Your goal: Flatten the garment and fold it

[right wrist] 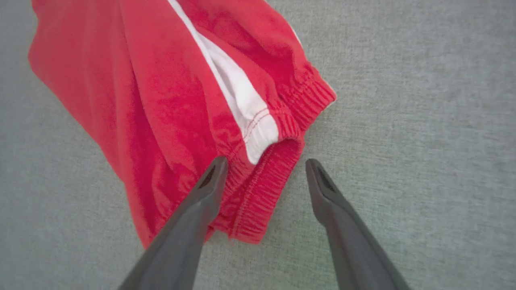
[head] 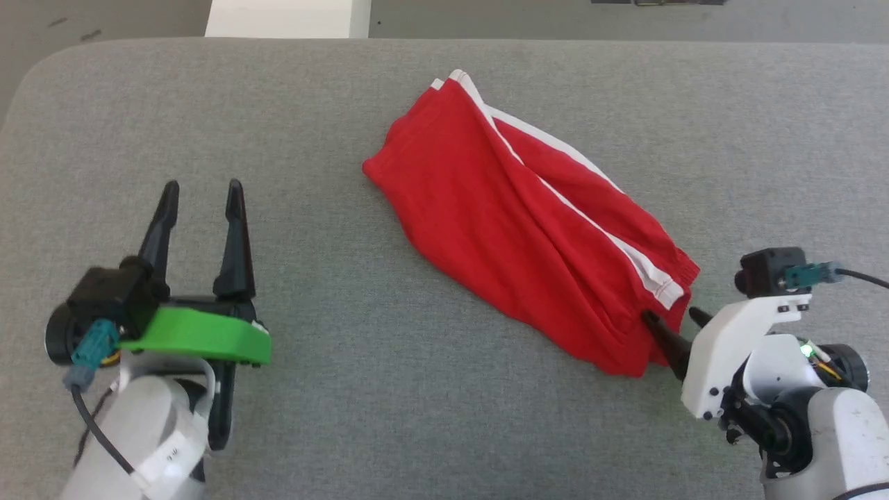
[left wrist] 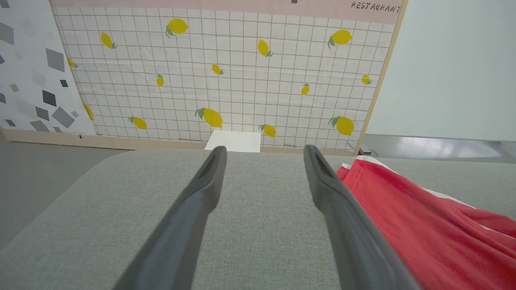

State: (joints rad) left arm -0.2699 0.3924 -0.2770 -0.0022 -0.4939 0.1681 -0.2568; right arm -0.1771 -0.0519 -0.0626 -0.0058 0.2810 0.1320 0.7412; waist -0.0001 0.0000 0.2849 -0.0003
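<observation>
Red shorts [head: 514, 222] lie crumpled and diagonal at the centre of the grey felt table [head: 312, 104], white stripes showing. The right gripper [head: 672, 316] is spread at the waistband [right wrist: 262, 193]: one finger over it, the other over bare felt (nothing pinched). The left gripper [head: 203, 186], also spread, stands well apart from the shorts.

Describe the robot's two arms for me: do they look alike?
Nearly. Each pale grey arm ends in two long, dark, tapering fingers. The left arm carries a bright green plate and a teal plug with a black cable. The right arm has a white bracket instead, topped by a small black camera, with a tiny green light glowing.
</observation>
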